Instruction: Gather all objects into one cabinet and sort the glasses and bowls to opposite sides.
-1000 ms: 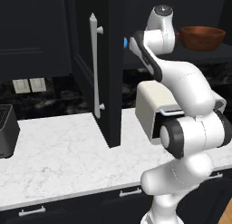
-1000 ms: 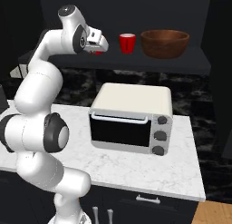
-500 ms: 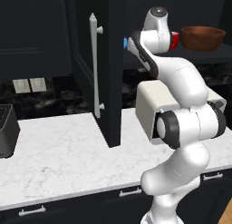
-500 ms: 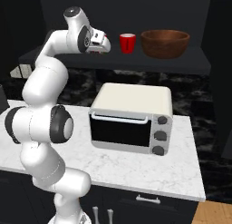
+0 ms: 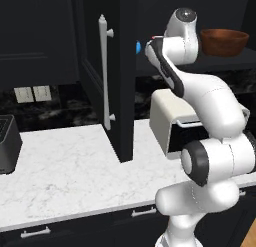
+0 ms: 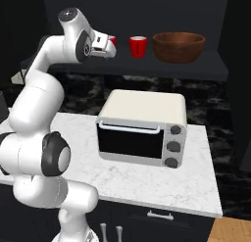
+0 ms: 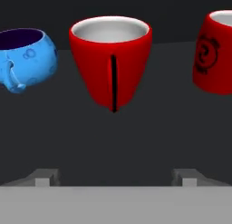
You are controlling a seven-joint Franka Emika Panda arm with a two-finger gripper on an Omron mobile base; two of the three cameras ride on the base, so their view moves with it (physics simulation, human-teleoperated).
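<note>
On the dark shelf [image 6: 147, 69] of the black upper cabinet, my gripper [image 7: 115, 177] faces a red cup [image 7: 111, 60], its fingers apart and holding nothing. The blue mug [image 7: 25, 57] sits left of that cup, a second red cup [image 7: 214, 53] right, and the wooden bowl [image 6: 178, 46] farthest right.

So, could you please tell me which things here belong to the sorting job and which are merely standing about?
Job:
near red cup
other red cup
blue mug
wooden bowl
cabinet shelf
cabinet door

Bystanders:
toaster oven
counter
</note>
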